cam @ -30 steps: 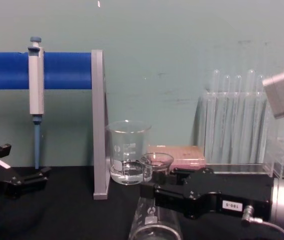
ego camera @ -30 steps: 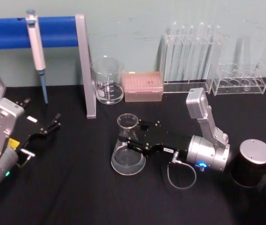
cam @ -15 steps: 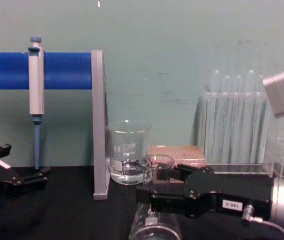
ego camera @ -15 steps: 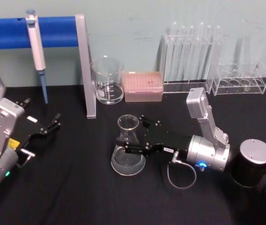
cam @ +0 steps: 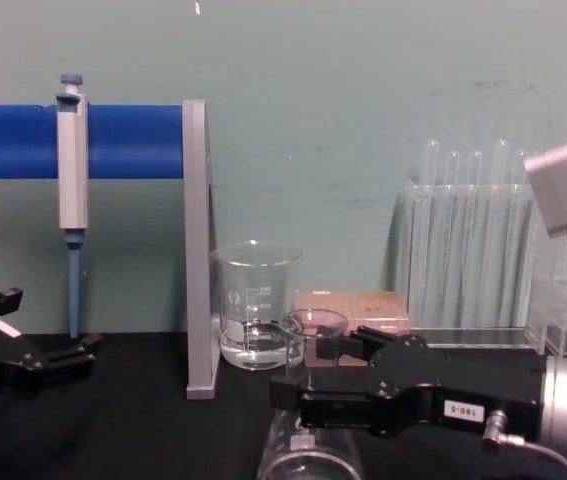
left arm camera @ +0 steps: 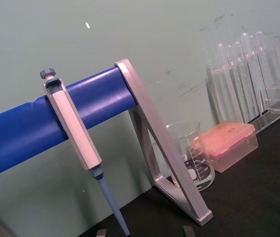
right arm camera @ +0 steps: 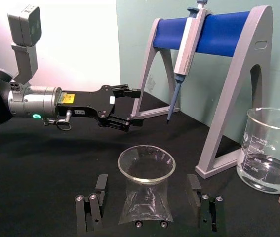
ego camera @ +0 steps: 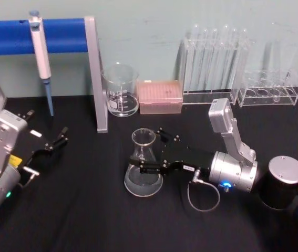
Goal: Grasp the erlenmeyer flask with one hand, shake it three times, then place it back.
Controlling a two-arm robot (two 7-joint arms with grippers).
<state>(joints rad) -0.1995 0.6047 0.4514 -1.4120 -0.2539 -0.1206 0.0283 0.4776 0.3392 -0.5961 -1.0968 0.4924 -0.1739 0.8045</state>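
Right gripper [ego camera: 150,151] reaches in from 3 o'clock at the table's [ego camera: 85,210] centre. Its fingers are spread wide, one on each side of the flask [ego camera: 141,181]. The right wrist view shows a gap between each finger and the glass, so nothing is gripped. The flask stands upright on the black table with its rim above the fingers.

Left gripper [ego camera: 52,144] rests well apart at the flask's 9 o'clock, fingers also spread, holding nothing. A beaker [ego camera: 120,97] stands at the flask's 11 o'clock, with a pink tip box [ego camera: 160,96] just beside it at 12 o'clock. A tube rack [ego camera: 214,63] stands at the flask's 1 o'clock. A pipette [ego camera: 41,50] hangs from the blue stand [ego camera: 93,73] at 10 o'clock.
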